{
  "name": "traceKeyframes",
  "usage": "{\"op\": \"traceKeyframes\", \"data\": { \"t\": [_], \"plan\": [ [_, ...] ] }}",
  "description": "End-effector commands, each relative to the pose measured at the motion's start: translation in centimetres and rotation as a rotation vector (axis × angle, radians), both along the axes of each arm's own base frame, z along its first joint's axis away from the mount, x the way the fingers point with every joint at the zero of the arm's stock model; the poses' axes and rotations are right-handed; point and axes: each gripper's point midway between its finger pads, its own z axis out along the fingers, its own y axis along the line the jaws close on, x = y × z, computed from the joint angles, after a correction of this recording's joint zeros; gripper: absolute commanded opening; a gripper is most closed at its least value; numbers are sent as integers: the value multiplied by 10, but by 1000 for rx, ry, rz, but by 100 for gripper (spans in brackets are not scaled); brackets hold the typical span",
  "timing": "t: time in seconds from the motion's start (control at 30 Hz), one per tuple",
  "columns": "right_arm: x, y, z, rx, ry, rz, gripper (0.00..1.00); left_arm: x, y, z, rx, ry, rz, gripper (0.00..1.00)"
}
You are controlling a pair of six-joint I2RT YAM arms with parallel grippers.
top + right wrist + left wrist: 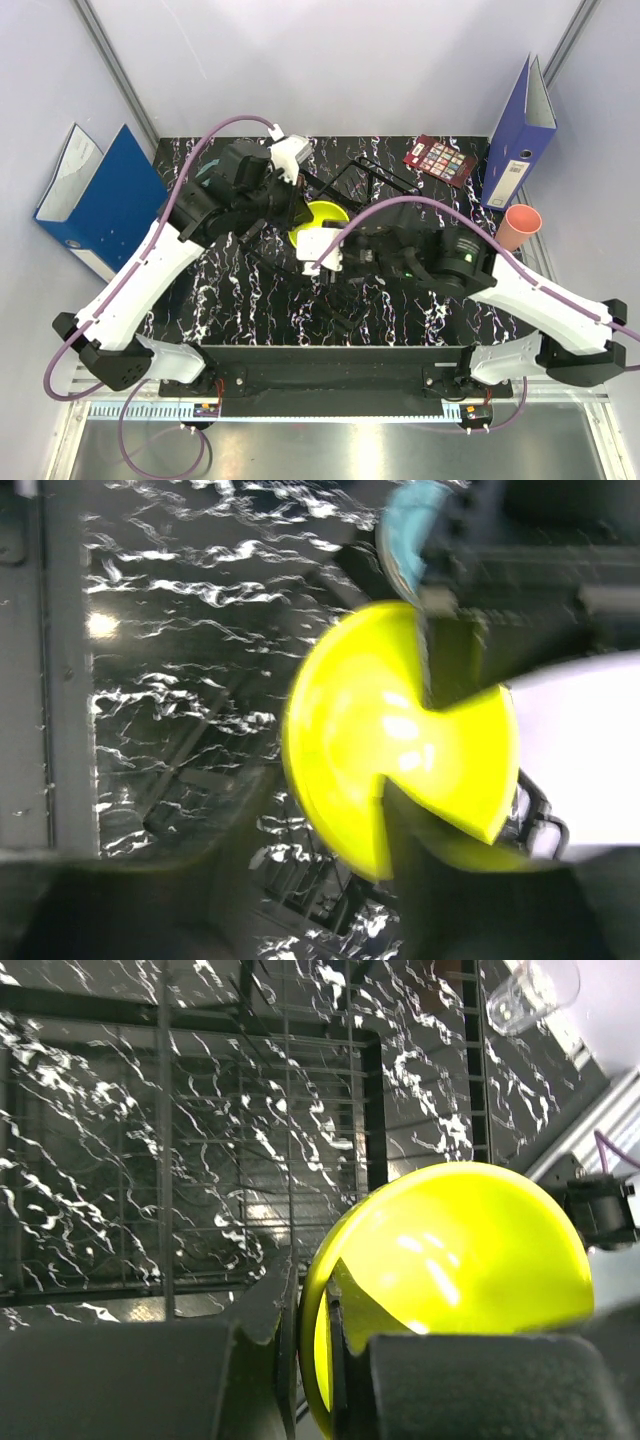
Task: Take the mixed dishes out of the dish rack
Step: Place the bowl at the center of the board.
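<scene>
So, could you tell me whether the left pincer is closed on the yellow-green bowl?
Shut on it: the left pincer clamps the yellow-green bowl by its rim, one finger on each side.

The black marbled table [250,300] carries the wire dish rack [372,1100] and a dark red card [440,158].

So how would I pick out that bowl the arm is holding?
Find the black marbled table, then the wire dish rack on it. Over the rack, the left gripper pinches the rim of a small bowl: the only bright yellow-green thing there.
</scene>
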Motion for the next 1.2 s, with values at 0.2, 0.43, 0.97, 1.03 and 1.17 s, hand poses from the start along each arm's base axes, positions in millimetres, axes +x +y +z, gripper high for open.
{"op": "traceKeyframes", "data": {
  "t": [0.2, 0.43, 0.97, 1.03, 1.17],
  "plan": [
    [15, -46, 65, 211, -123, -191, 82, 19, 9, 69, -147, -170, 132, 0],
    [53, -101, 128, 735, -42, -721, 13, 34, 46, 96, -272, -252, 346, 0],
    [37, -179, 62, 1370, 407, -1057, 0, 45, 183, 36, -181, -252, 955, 0],
    [39, -174, 55, 1339, 400, -1058, 0, 51, 203, 7, -144, -199, 1037, 0],
    [40, -165, 45, 1290, 391, -1048, 0, 64, 226, -36, -138, -89, 1134, 0]
  ]
}}
